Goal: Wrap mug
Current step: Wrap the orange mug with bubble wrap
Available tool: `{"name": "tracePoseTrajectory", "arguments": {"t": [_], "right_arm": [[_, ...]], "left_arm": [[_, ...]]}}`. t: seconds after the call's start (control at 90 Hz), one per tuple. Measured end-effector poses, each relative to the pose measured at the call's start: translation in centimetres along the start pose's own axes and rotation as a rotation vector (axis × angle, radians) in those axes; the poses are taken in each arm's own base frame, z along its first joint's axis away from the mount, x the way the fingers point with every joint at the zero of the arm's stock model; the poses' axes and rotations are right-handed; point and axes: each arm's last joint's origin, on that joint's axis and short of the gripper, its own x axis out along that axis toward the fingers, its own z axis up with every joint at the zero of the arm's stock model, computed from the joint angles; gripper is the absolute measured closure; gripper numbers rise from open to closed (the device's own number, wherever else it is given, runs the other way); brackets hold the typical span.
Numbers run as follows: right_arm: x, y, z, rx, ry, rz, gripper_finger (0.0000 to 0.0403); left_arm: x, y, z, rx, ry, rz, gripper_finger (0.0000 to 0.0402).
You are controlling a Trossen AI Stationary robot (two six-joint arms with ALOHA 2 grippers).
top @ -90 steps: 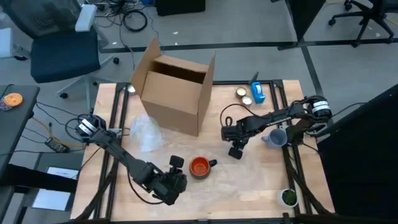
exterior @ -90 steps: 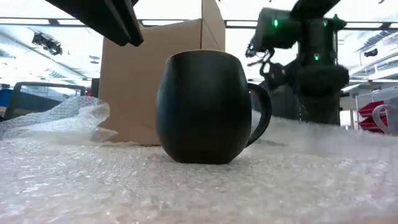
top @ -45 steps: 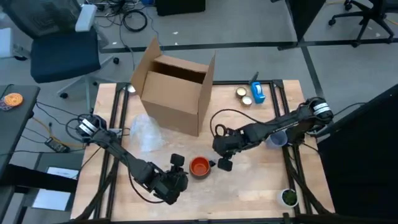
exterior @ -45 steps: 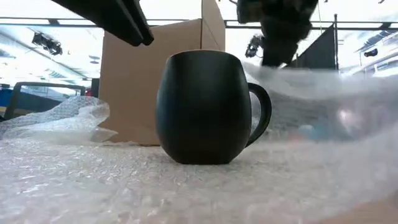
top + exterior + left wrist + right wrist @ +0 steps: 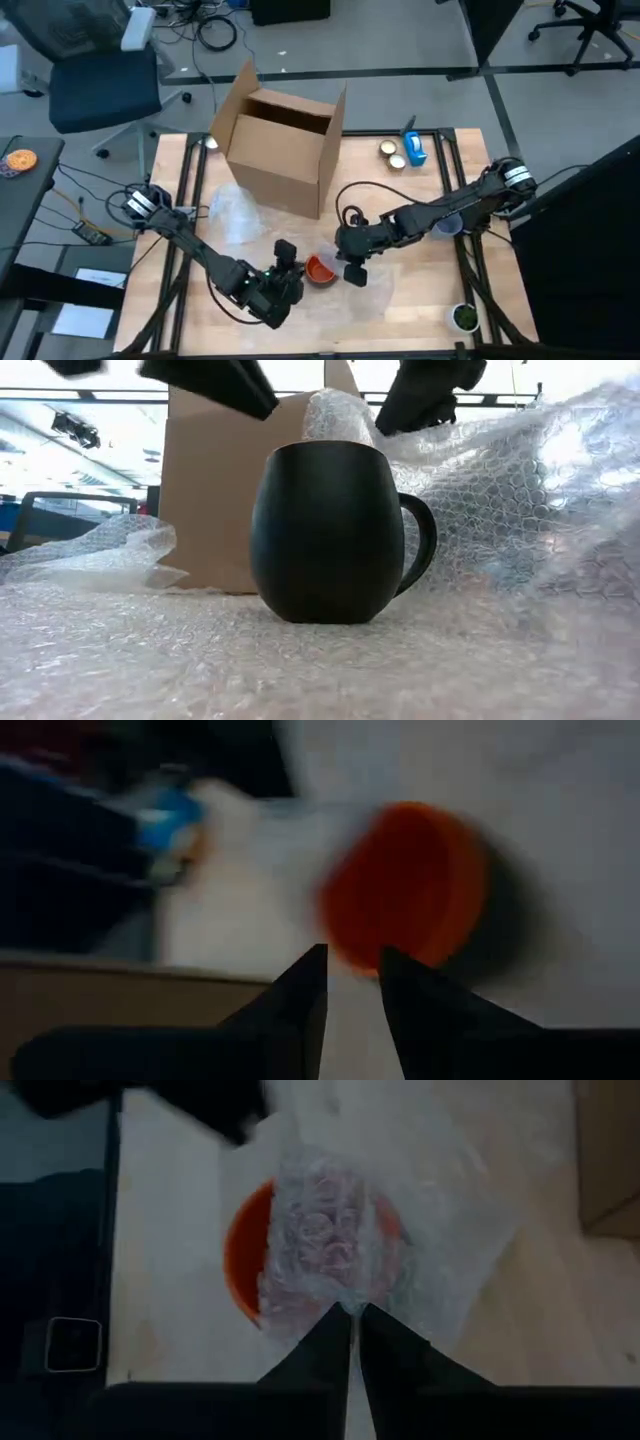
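Mug (image 5: 328,532) upright, right pincer (image 5: 350,1318) pinching bubble wrap (image 5: 345,1240) over rim

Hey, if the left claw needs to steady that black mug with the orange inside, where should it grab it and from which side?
Probably the rounded body of the black mug with orange interior, approached from the left claw side. The handle points the opposite way, where the right claw holds the clear bubble wrap sheet over the rim, so that side is blocked. The mug stands upright, its near wall bare.

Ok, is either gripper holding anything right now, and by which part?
The right gripper pinches the bubble wrap by its edge, over the mug. The left gripper holds nothing.
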Motion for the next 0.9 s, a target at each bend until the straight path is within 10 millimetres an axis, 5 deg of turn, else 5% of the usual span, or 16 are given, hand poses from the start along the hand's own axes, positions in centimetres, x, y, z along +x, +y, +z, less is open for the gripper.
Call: {"name": "tracePoseTrajectory", "arguments": {"t": [0.233, 0.6, 0.9], "right_arm": [[0.0, 0.1, 0.0, -0.021, -0.022, -0.038, 0.0403], [-0.5, 1.7, -0.9, -0.206, -0.082, -0.151, 0.0403], [-0.8, 2.7, -1.5, -0.332, -0.111, -0.214, 0.0403]], "left_arm": [[-0.5, 1.2, 0.7, -0.020, -0.054, -0.068, 0.0318], [4.2, 5.1, -0.3, -0.123, 0.041, -0.224, 0.0265], [5.1, 8.3, -0.1, -0.257, -0.063, -0.458, 0.0228]]}}
